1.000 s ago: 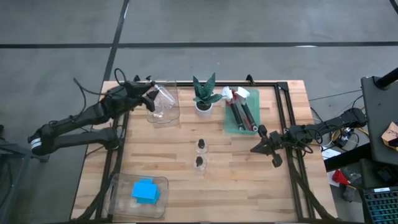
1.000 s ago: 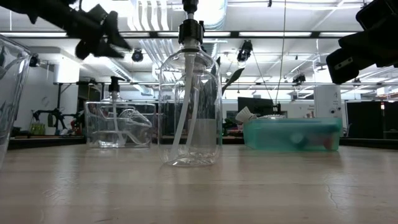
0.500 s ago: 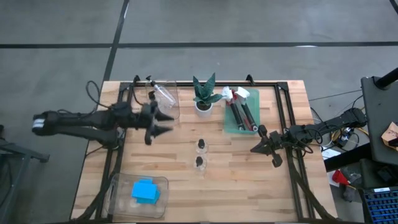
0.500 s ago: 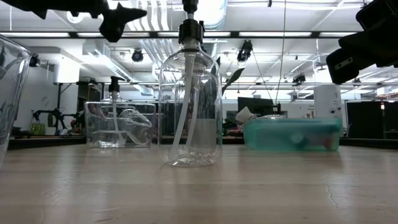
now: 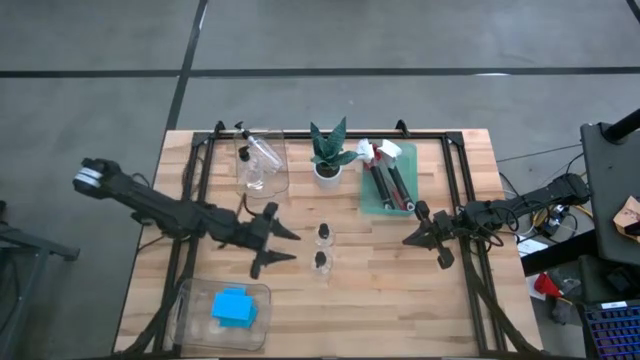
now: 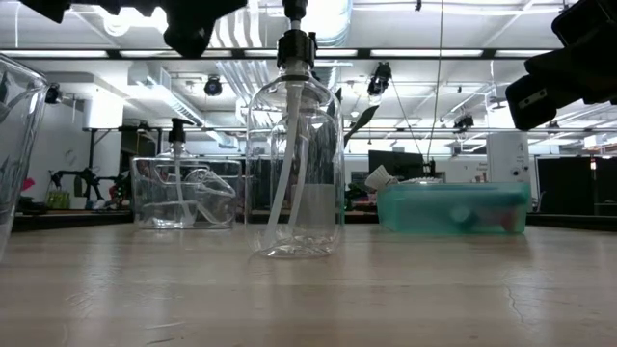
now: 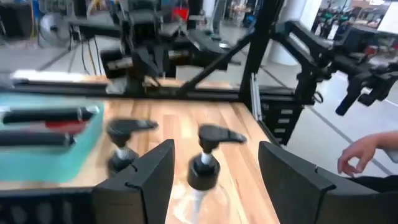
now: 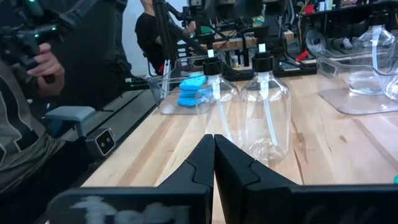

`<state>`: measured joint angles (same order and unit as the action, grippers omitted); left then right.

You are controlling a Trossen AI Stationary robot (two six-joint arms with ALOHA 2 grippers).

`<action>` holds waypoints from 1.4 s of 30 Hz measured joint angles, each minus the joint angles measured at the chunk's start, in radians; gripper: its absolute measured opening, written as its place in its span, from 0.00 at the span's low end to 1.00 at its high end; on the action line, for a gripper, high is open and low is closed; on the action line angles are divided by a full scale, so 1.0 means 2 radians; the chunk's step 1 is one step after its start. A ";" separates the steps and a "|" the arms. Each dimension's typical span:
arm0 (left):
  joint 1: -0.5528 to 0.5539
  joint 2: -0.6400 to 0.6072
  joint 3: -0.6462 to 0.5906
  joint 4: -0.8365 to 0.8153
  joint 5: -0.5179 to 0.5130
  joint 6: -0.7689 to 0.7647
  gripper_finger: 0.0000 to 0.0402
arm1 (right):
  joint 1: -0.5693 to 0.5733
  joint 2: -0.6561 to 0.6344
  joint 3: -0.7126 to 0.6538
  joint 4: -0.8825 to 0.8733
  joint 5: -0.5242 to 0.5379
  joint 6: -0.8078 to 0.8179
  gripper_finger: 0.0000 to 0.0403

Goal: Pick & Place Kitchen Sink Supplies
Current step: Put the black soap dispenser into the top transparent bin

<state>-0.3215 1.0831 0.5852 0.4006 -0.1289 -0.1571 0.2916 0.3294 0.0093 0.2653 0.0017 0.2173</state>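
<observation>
Sponges (image 5: 234, 306), bright blue and stacked, sit in a clear tray (image 5: 190, 315) at the near left corner of the table (image 5: 380, 300), as we see from above. We find the left pincer (image 5: 284, 246) reaching in over the middle of the table with its fingers spread wide and holding nothing, just left of two small clear bottles (image 5: 322, 248) with black caps that stand one behind the other. From the left wrist, we see one of those two pump caps (image 7: 204, 149) between and just beyond the spread fingers (image 7: 149, 174), the other to the left, past the left finger.

Behind that arm, at the far left of the table, we see a second clear tray (image 5: 275, 180) with a bottle lying in it (image 5: 255, 150). To its right stands a green potted plant (image 5: 328, 152), and right of that a teal bin (image 5: 370, 197) with long-handled brushes (image 5: 392, 180) lying in it, red and black handles side by side.

At the right edge of the table we find the right pincer (image 5: 408, 239), fingers pressed together on nothing, pointing toward the bottles but well apart from them. From its wrist, we see the two bottles (image 8: 267, 112) standing ahead of the closed fingertips (image 8: 214, 144), with the blue sponges in their tray beyond (image 8: 189, 90).

From table height, the nearest bottle (image 6: 295, 145) fills the centre, with the teal bin (image 6: 453, 207) to its right.
</observation>
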 joint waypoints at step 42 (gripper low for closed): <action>-0.003 0.190 0.074 0.077 -0.022 -0.001 0.56 | 0.000 0.000 0.000 0.000 0.000 0.000 0.02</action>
<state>-0.3271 1.4637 0.7330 0.5537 -0.1735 -0.1589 0.2920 0.3298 0.0096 0.2653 0.0017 0.2170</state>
